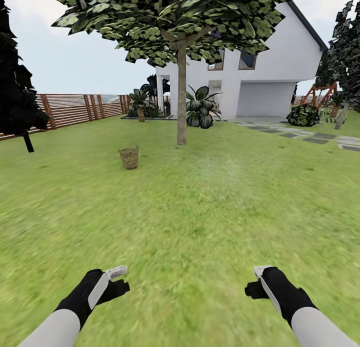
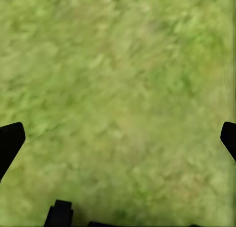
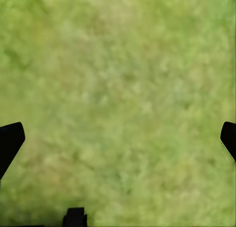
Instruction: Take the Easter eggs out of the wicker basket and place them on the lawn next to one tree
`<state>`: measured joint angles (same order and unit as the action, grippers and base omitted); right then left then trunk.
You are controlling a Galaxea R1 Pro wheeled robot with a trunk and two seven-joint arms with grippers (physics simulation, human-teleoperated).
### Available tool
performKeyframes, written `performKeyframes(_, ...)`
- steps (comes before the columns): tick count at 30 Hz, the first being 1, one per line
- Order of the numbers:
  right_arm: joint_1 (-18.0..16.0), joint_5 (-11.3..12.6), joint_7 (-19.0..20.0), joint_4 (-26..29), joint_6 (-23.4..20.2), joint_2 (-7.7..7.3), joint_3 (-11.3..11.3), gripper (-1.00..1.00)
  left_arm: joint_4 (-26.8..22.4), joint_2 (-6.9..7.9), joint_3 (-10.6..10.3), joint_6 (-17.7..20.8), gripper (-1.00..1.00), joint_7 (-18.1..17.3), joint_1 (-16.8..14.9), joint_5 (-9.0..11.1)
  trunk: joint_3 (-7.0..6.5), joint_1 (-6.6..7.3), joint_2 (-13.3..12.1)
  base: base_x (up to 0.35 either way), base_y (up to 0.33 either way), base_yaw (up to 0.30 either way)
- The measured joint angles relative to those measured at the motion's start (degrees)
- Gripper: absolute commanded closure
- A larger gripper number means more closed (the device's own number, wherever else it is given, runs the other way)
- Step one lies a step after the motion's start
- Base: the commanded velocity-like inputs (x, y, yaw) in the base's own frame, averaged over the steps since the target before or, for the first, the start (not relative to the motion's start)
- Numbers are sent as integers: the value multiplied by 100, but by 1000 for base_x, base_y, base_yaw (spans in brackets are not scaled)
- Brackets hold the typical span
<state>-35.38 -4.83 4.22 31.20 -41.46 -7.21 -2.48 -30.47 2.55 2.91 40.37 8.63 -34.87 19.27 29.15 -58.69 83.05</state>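
My left gripper [image 1: 120, 279] and right gripper [image 1: 252, 281] hang over the mottled green lawn [image 1: 200, 212], jaws spread wide, nothing held | small tan woven wicker basket [image 1: 129, 157] stands well ahead, near the grey-brown-trunked, green-canopied tree [image 1: 181, 92] | its inside is hidden, so I cannot make out any eggs | canopy top cut off.

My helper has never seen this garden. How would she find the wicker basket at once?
Start from the white house and come forward to the tree with the pale trunk standing alone on the lawn. The wicker basket stands on the grass just left of it and nearer the robot: a small tan woven bucket, the only loose object there.
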Motion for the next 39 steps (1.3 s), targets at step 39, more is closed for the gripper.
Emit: performKeyframes(39,-1,-30,0,0,42,23,-42,-100,324,10,-19,-373,-100,0,0,-28,0,0,0,343,0,0)
